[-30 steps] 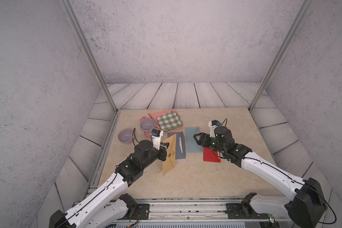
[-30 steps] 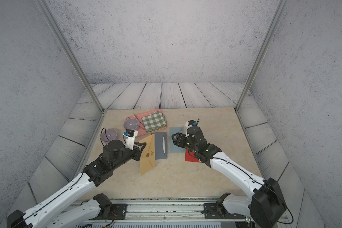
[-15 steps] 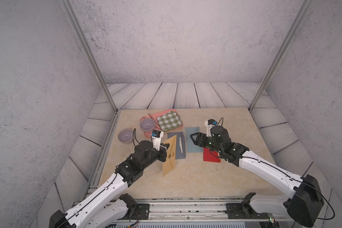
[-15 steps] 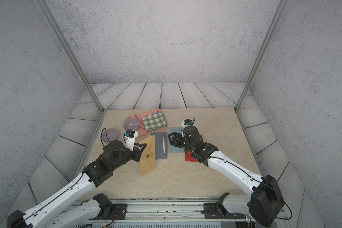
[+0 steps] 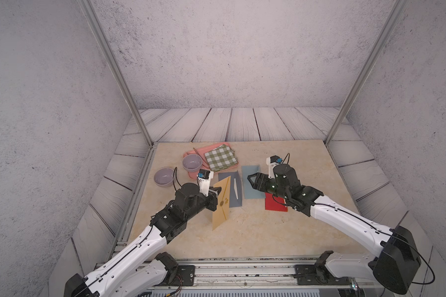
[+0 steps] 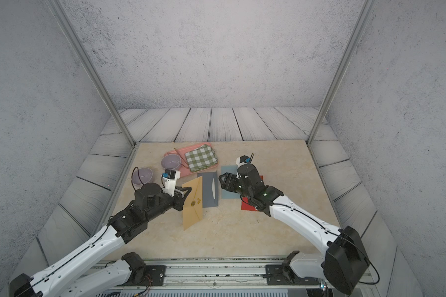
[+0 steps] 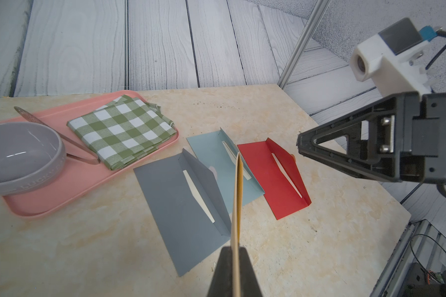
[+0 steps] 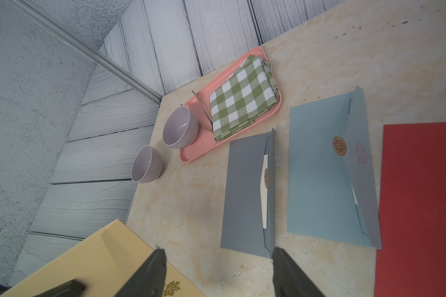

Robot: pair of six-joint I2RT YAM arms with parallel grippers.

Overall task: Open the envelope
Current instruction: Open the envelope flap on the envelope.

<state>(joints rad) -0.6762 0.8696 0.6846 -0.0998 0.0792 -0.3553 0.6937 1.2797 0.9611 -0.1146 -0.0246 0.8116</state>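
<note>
Jaws of L gripper (image 5: 216,192) are clamped on the yellow envelope (image 5: 222,205), pinching its edge nearest the L arm. It stands on edge, roughly upright, over the table (image 5: 242,236) near the front-left, flap closed under a gold seal (image 5: 224,202) facing the R arm. Can't tell if its low corner touches the table. In the L wrist view it's edge-on between the fingers (image 7: 247,272). R gripper (image 5: 250,179) has jaws apart and empty, hovering over the blue envelope (image 8: 319,167), tips pointing at the yellow one. Grey envelope (image 5: 234,191) lies flat between them, flap up; a red one (image 5: 274,207) is partly under the R arm. Behind: pink tray (image 5: 191,154) w/ check cloth (image 5: 220,160) and a bowl (image 5: 191,163); 2nd bowl (image 5: 163,176) sits beside the tray.
</note>
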